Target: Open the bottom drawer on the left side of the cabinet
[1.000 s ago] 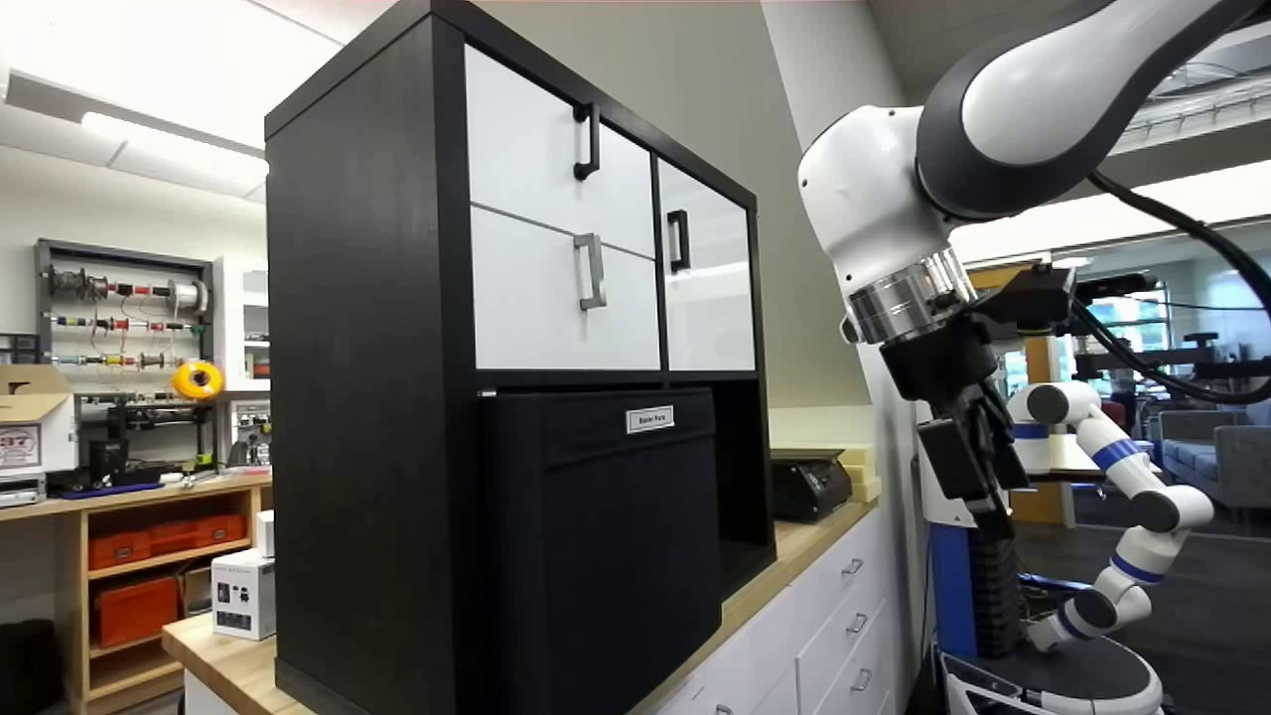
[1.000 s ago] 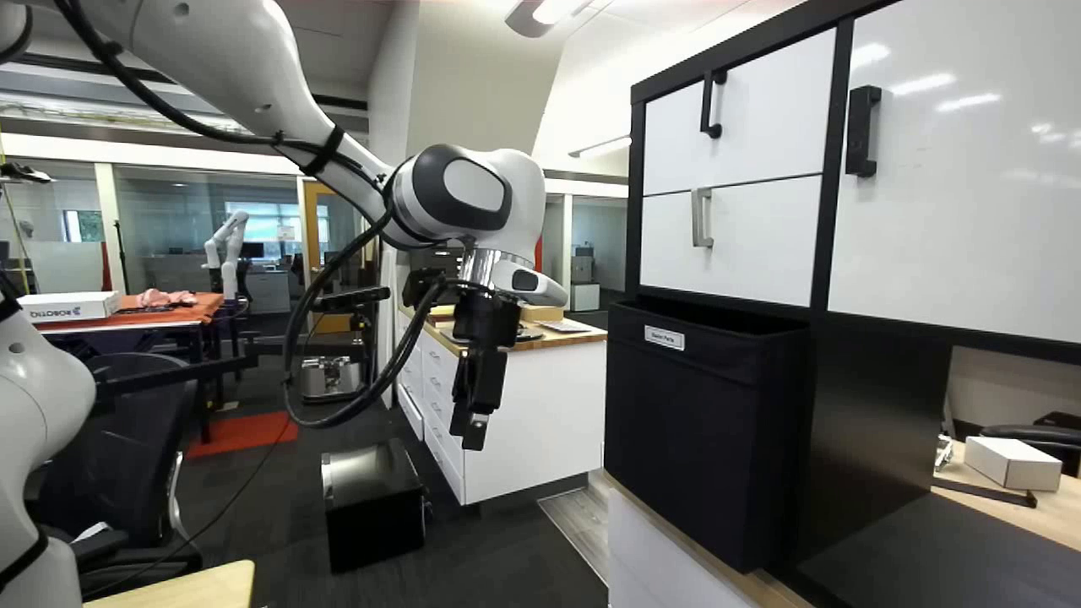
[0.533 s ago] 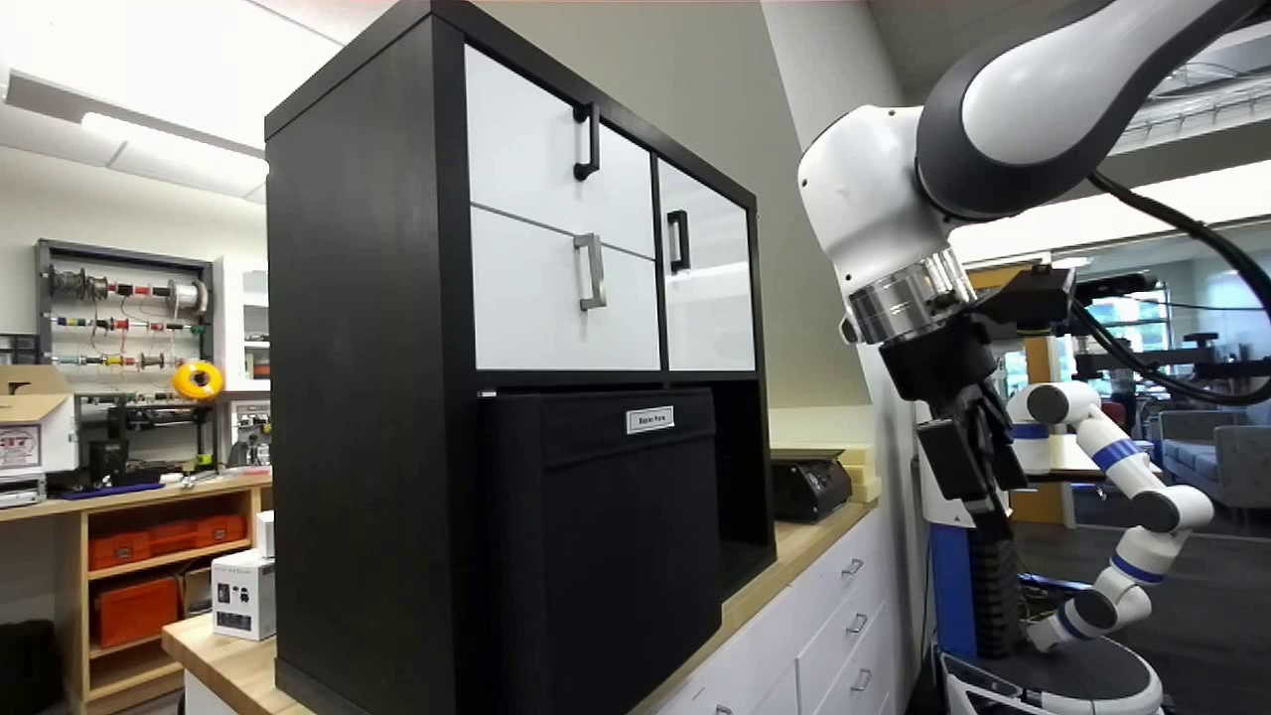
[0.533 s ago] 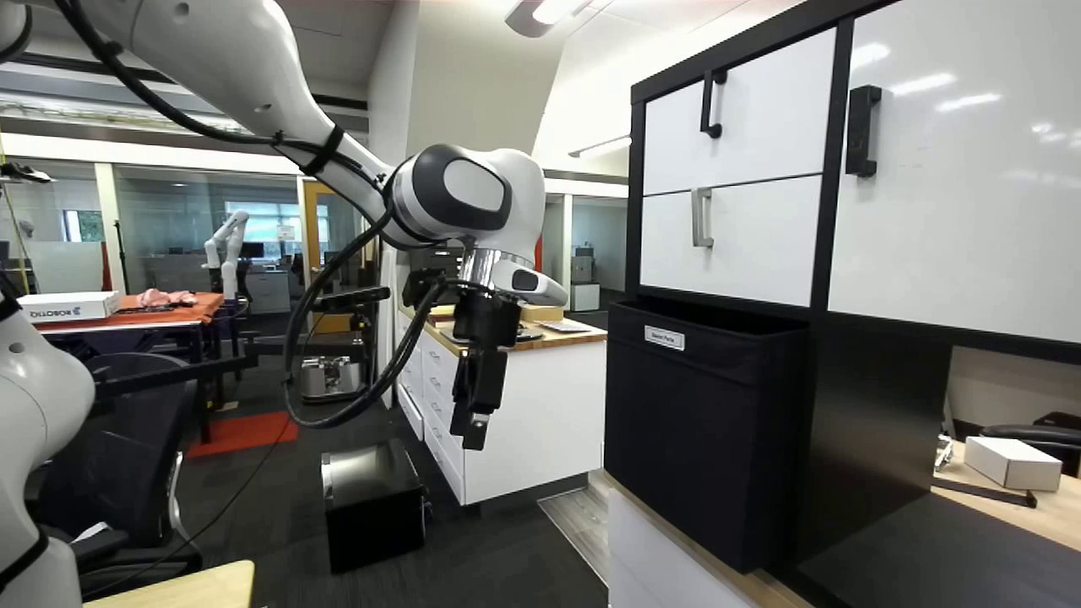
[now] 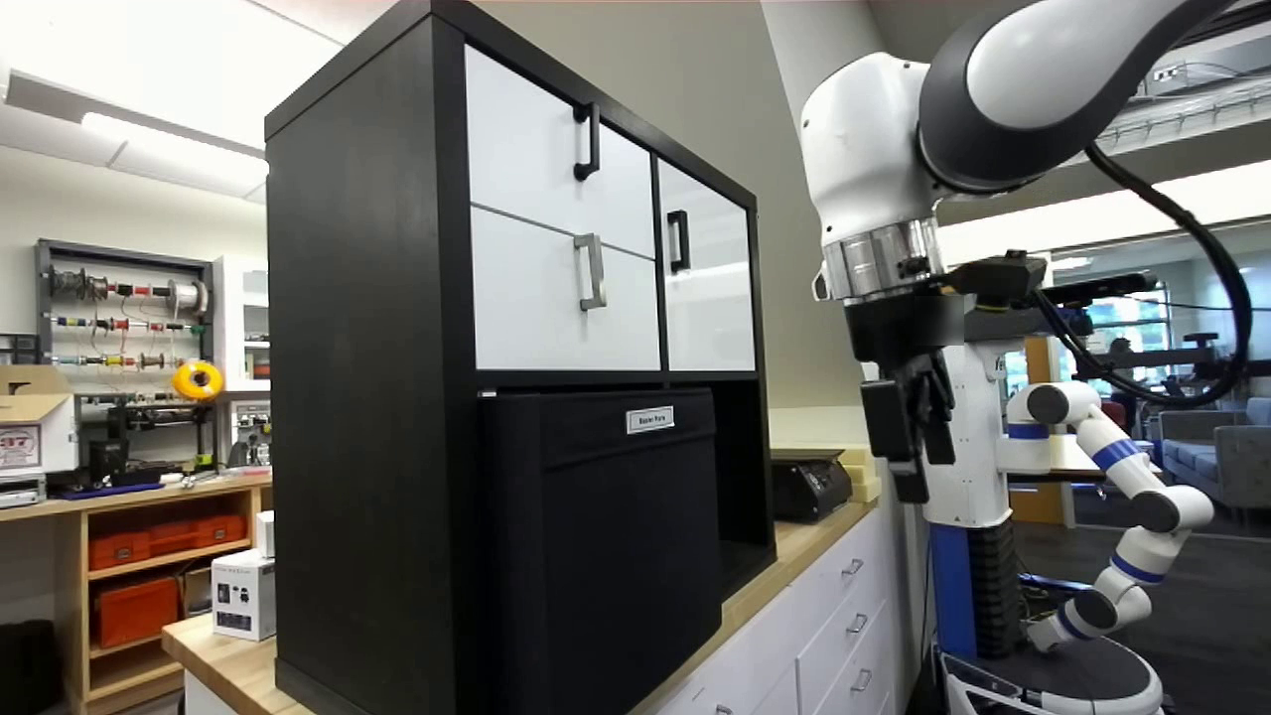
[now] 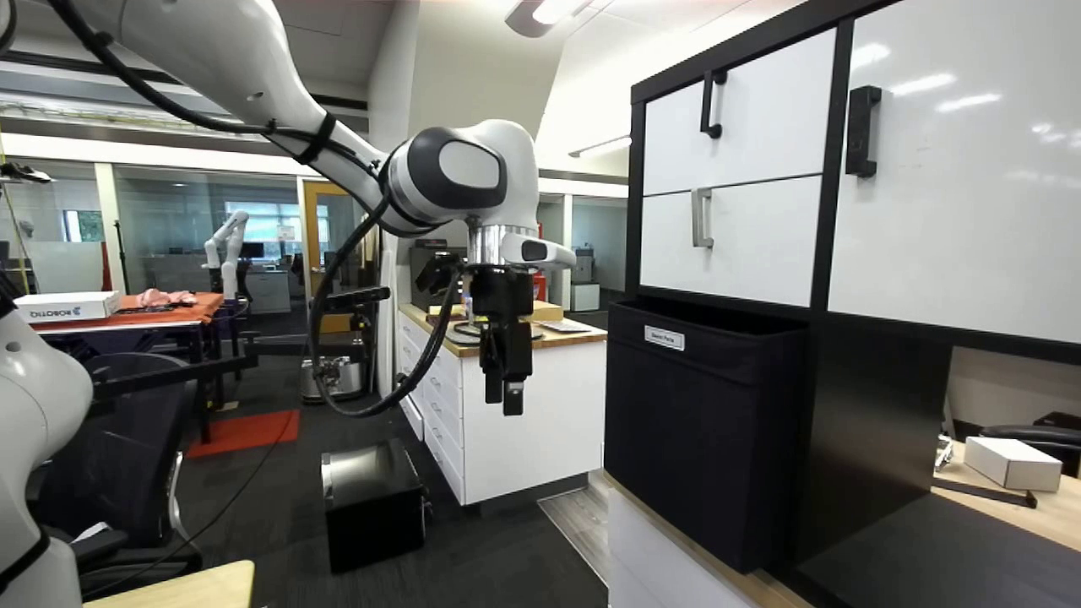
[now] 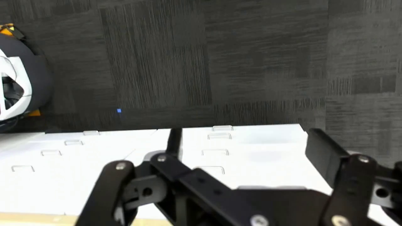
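The cabinet (image 5: 357, 397) is tall and black; it also stands at the right of an exterior view (image 6: 878, 414). The bottom drawer (image 5: 526, 308) is white and shut flush in the black frame, below another white drawer. It shows in both exterior views (image 6: 760, 245). Its silver-grey handle (image 5: 593, 271) stands upright (image 6: 699, 218). My gripper (image 5: 923, 475) hangs pointing down, apart from the cabinet and lower than the handle (image 6: 503, 401). In the wrist view the fingers (image 7: 245, 131) are wide apart with nothing between them. The drawer is out of the wrist view.
A black fabric bin (image 5: 626, 526) sits in the cabinet below the drawers and sticks out in front (image 6: 701, 431). The upper drawer (image 6: 752, 118) and tall door (image 6: 971, 194) have black handles. White counter drawers (image 7: 267, 157) lie below the gripper. A black box (image 6: 376, 507) is on the floor.
The arm has risen and my gripper has moved up and towards the cabinet. It has turned from slanted to nearly straight down. The drawer and cabinet are unchanged.
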Robot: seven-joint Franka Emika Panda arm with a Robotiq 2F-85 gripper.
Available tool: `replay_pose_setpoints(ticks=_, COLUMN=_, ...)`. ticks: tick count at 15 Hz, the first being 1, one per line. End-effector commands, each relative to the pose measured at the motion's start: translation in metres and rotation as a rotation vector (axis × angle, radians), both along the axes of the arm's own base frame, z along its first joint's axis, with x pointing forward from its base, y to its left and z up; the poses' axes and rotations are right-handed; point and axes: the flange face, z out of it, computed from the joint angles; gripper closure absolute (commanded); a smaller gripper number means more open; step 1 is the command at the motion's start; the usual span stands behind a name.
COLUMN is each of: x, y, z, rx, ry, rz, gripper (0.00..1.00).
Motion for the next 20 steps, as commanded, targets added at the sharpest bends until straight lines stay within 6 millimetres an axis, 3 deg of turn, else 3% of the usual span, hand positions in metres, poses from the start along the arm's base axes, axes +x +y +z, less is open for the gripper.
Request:
replay_pose_setpoints(ticks=1, x=-0.004, y=0.001, z=0.043, rx=-0.005, ry=-0.147, rz=0.030, gripper=0.00)
replay_pose_setpoints(ticks=6, x=-0.002, y=0.003, z=0.099, rx=-0.019, ry=-0.356, rz=0.066, gripper=0.00)
replay_pose_setpoints(ticks=9, x=0.008, y=-0.001, z=0.123, rx=-0.027, ry=-0.454, rz=0.078, gripper=0.00)
replay_pose_setpoints(ticks=20, x=0.070, y=-0.026, z=0.162, rx=0.012, ry=-0.681, rz=0.153, gripper=0.00)
